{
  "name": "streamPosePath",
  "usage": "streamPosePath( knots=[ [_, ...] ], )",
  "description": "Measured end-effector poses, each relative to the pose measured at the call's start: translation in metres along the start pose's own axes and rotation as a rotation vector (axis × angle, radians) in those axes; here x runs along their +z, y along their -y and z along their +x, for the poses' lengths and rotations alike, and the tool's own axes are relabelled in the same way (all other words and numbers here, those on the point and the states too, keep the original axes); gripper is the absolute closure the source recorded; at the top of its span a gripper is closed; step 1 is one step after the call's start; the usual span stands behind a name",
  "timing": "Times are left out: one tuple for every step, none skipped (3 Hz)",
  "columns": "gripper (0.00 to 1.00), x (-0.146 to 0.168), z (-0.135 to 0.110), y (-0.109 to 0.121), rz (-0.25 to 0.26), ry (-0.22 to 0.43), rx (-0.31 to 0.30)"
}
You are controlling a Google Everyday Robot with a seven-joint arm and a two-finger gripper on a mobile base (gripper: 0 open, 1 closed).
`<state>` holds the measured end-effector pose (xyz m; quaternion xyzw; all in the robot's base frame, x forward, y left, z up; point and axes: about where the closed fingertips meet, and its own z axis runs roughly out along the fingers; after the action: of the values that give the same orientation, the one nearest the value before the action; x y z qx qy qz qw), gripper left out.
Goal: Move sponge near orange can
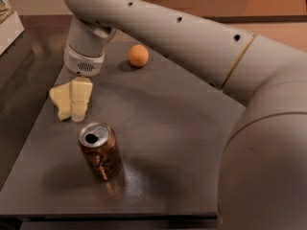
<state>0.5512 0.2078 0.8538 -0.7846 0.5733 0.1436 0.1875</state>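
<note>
Print on the can (100,150) cannot be read. From the can, the sponge (57,97) lies at 11 o'clock, near but apart; the fruit (138,55) sits at 1 o'clock, farther off. The gripper (78,113) is down at the sponge's right edge; clamped or apart, I cannot tell.

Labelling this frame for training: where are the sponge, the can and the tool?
sponge (59,98), camera view, bare left half.
can (100,153), camera view, side wall.
tool (77,115), camera view, lower tip, at sponge's right side.
</note>
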Motion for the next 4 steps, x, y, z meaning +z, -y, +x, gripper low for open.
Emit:
streamPosePath(
  knots=[
    [0.0,0.0094,0.002,0.0001,-0.009,-0.012,-0.003],
    [0.0,0.0116,0.0034,0.0003,-0.011,-0.016,-0.003],
    [0.18,0.0141,0.0067,0.0014,-0.02,-0.022,-0.005],
    [0.41,0.0128,0.0091,0.0026,-0.02,-0.023,-0.006]
  ],
)
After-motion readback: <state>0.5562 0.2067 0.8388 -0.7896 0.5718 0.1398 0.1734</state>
